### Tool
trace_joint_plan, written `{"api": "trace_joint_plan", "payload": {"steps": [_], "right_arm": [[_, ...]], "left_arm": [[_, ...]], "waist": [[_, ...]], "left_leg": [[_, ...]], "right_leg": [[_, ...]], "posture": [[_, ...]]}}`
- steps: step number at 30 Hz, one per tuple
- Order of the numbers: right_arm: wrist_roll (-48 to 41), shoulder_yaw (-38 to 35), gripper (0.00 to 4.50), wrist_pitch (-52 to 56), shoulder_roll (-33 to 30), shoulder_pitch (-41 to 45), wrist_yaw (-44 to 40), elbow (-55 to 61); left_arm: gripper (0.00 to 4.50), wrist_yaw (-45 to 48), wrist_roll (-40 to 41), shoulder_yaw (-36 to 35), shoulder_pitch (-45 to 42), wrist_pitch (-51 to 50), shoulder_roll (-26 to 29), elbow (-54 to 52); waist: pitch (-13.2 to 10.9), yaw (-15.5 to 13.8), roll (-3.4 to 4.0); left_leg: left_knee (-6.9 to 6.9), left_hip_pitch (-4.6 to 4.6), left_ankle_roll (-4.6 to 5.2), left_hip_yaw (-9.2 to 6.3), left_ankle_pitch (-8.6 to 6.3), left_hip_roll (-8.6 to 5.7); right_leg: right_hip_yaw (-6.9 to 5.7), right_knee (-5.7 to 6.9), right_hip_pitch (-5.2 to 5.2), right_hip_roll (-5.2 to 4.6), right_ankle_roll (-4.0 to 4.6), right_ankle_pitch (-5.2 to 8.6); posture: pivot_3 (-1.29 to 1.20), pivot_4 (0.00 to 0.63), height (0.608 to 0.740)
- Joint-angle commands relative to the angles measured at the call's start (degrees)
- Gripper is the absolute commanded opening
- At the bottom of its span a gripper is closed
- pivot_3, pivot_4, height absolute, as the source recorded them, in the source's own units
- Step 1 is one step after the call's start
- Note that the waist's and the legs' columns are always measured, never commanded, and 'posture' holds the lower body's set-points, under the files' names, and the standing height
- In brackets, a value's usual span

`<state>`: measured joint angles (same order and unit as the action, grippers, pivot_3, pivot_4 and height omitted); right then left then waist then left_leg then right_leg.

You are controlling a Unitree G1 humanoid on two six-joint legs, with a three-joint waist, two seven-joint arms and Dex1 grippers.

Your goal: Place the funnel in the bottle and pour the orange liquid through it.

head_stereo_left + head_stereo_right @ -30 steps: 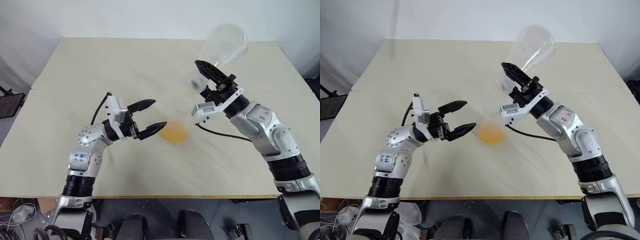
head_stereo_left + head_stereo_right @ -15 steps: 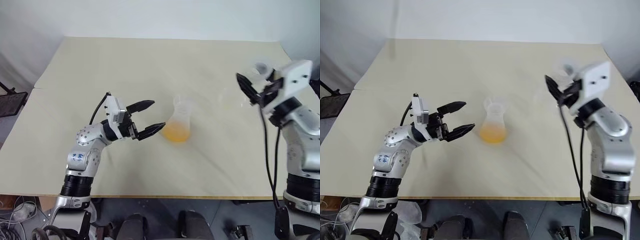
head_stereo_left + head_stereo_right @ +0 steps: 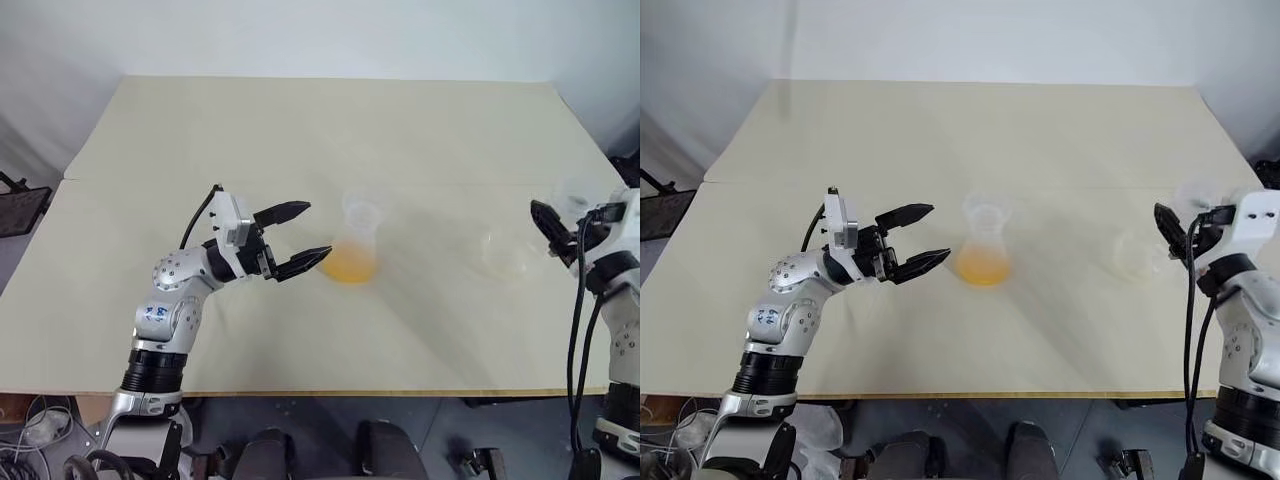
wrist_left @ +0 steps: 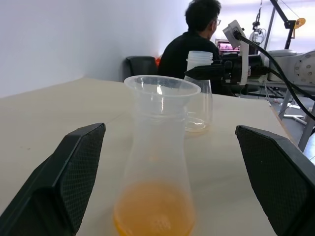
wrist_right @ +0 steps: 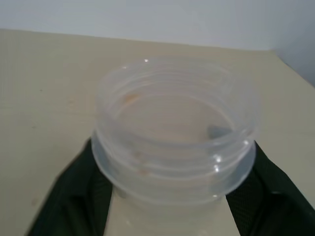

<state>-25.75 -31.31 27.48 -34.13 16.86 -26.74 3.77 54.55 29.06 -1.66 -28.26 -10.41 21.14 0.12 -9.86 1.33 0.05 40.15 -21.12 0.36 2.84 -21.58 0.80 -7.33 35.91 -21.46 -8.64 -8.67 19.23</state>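
Observation:
The clear bottle [image 3: 353, 245] stands mid-table with the funnel [image 3: 360, 211] seated in its mouth. The orange liquid [image 3: 350, 266] lies pooled in the bottle's base. My left gripper [image 3: 318, 230] hovers open just left of the bottle, a little apart from it, with nothing held. In the left wrist view the funnel's rim [image 4: 162, 86] tops the bottle [image 4: 155, 162] between the two fingers. An almost empty clear flask [image 3: 498, 255] stands upright at the far right of the table. My right gripper [image 3: 548, 222] is at its neck, and the flask's wide threaded mouth [image 5: 177, 128] faces the right wrist camera.
The table [image 3: 300, 130] is two pale boards joined by a seam. Its front edge runs just below my arms. In the left wrist view a person [image 4: 197, 34] sits with their back turned beyond the table's far side, among dark equipment. A black object [image 3: 20, 205] sits off the left edge.
My right arm swung from above the funnel out to the right and down, turning the tipped flask upright onto the table. The left gripper and the bottle stayed put.

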Motion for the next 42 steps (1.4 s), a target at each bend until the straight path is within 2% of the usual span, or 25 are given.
{"api": "trace_joint_plan", "payload": {"steps": [1, 2, 10, 16, 21, 25, 28, 31, 35, 42], "right_arm": [[-2.78, -2.19, 4.18, 0.52, -0.54, -0.38, 0.70, 2.99], [-3.12, -2.54, 4.48, 0.55, -0.77, -0.57, 0.74, 3.37], [-7.58, -7.91, 4.48, -0.21, -3.13, -2.57, -0.17, 8.16], [-10.45, -8.54, 4.48, -2.65, -5.42, 0.77, -2.44, 7.54], [-10.68, -4.23, 4.48, -5.96, -8.57, 5.58, -8.20, 8.22], [-13.24, 1.55, 4.48, -5.66, -10.16, 5.31, -16.24, 11.45], [-14.42, 3.24, 4.48, -6.73, -9.39, 5.21, -18.91, 12.48], [-15.09, 8.57, 4.48, -6.54, -8.46, -1.40, -24.89, 17.71], [-11.15, 11.68, 4.48, -12.75, -9.74, -11.59, -34.62, 17.76], [-7.03, 11.78, 4.48, -19.86, -7.98, -20.22, -37.83, 14.10]], "left_arm": [[4.50, 0.42, 0.57, -0.58, -0.86, 0.52, 0.21, -1.12], [4.50, 0.47, 0.57, -0.61, -0.82, 0.52, 0.24, -1.11], [4.50, 0.48, 0.68, -1.26, -0.11, 0.50, 0.70, -1.23], [4.50, 0.65, 0.57, -1.49, 0.33, 0.11, 1.31, -1.30], [4.50, 2.04, 0.48, -2.01, 1.70, -0.98, 4.73, -2.50], [4.50, 4.41, -0.26, -2.68, 4.03, -1.70, 10.22, -2.77], [4.50, 5.57, -0.59, -2.53, 5.38, -1.70, 12.93, -2.90], [4.50, 9.25, -0.73, -4.06, 8.94, 0.19, 17.20, -3.10], [4.50, 7.52, -1.07, -5.61, 10.79, 0.38, 18.24, -3.42], [4.50, 5.02, -4.02, -5.86, 13.16, 6.04, 16.11, -3.81]], "waist": [[0.00, 0.00, 0.00], [0.00, 0.00, 0.00], [0.00, -1.02, 0.00], [0.00, -1.26, 0.00], [0.00, -1.01, 0.01], [0.00, -1.09, 0.00], [0.00, -1.20, 0.00], [0.00, -1.53, -0.01], [-0.02, -2.26, -0.02], [-0.02, -2.55, -0.02]], "left_leg": [[0.00, 0.01, 0.00, 0.00, 0.00, 0.00], [0.00, 0.01, 0.00, -0.01, 0.00, 0.00], [0.01, 0.01, 0.00, -0.01, 0.00, -0.02], [0.00, 0.00, 0.00, 0.06, 0.00, -0.02], [-0.01, 0.04, 0.00, 0.10, 0.00, 0.00], [-0.01, 0.04, 0.00, 0.10, 0.00, 0.04], [-0.01, 0.03, 0.00, 0.07, 0.00, 0.02], [0.00, -0.02, 0.01, -0.04, 0.00, -0.02], [-0.10, -0.10, 0.01, -0.22, -0.01, -0.08], [-0.01, -0.01, 0.03, -0.03, -0.02, 0.00]], "right_leg": [[0.02, 0.00, 0.00, 0.00, 0.00, 0.00], [0.03, 0.00, 0.00, 0.00, 0.00, 0.00], [0.06, -0.02, -0.01, -0.01, 0.00, 0.00], [0.06, -0.04, -0.01, -0.01, 0.00, 0.00], [0.07, -0.04, -0.03, 0.01, 0.00, 0.00], [0.06, -0.04, -0.03, 0.04, 0.00, 0.00], [0.06, -0.04, -0.03, 0.02, 0.00, 0.00], [-0.02, -0.04, 0.00, -0.02, 0.00, 0.00], [-0.16, -0.07, 0.01, -0.03, 0.00, 0.00], [-0.09, -0.17, 0.08, 0.00, 0.00, 0.00]], "posture": [[0.00, 0.150, 0.740], [0.00, 0.150, 0.740], [0.00, 0.150, 0.740], [0.00, 0.150, 0.740], [0.00, 0.150, 0.740], [0.00, 0.150, 0.740], [0.00, 0.150, 0.740], [0.00, 0.150, 0.740], [0.00, 0.150, 0.740], [0.00, 0.150, 0.740]]}}
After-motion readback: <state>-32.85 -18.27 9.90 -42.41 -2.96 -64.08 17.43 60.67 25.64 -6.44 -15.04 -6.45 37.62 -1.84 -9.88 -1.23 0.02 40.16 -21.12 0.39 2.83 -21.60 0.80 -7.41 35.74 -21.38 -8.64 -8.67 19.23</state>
